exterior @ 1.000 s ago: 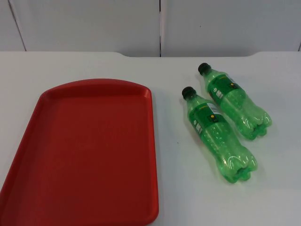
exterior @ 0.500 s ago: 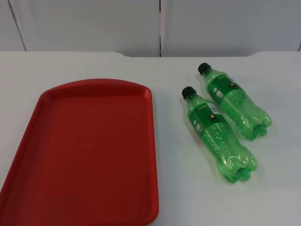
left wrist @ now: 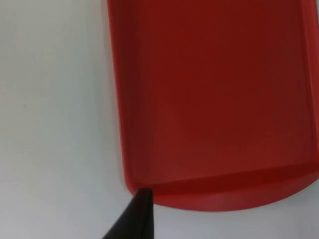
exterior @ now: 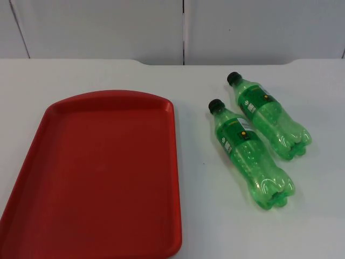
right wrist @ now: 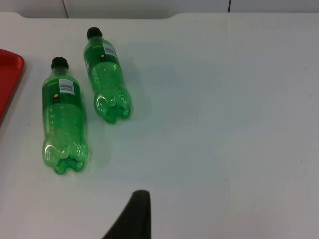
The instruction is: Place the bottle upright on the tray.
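Two green plastic bottles with black caps lie on their sides on the white table, to the right of an empty red tray. The nearer bottle lies closer to the tray, and the other bottle lies just behind it to the right; both caps point toward the wall. From the right wrist, both bottles lie well ahead of my right gripper, which hangs above bare table. My left gripper hangs by a corner of the tray's rounded end.
The grey partition wall closes off the table's far side. A corner of the tray also appears in the right wrist view. Bare white table stretches to the right of the bottles.
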`<state>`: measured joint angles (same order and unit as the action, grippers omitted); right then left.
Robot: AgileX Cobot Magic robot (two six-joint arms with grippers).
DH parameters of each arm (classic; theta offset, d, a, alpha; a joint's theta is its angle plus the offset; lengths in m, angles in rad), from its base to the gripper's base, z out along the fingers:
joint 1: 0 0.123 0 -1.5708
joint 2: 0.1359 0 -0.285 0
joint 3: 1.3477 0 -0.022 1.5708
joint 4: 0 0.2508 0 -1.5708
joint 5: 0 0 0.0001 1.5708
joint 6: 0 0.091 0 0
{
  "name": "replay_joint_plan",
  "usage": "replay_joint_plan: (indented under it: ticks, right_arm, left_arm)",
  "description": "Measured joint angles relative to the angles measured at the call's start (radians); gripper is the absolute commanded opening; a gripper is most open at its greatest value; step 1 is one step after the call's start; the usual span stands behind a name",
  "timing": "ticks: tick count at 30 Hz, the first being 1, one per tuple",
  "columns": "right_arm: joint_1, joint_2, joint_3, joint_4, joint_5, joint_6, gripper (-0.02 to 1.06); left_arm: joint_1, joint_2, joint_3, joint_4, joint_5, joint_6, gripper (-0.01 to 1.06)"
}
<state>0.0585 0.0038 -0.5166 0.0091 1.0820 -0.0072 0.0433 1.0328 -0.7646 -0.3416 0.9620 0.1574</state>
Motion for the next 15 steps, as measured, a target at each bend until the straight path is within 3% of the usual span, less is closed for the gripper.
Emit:
replay_joint_plan:
  ticks: [6,15]
  right_arm:
    - [0.000,0.000,0.000,0.000,0.000,0.000,0.95]
    - [0.000,0.000,0.000,0.000,0.000,0.000,0.95]
  left_arm:
    - [-0.091,0.076,-0.094,-0.005,0.004,-0.010,1.05]
    - [-0.275,0.235,-0.201,0.077,-0.037,-0.172,1.05]
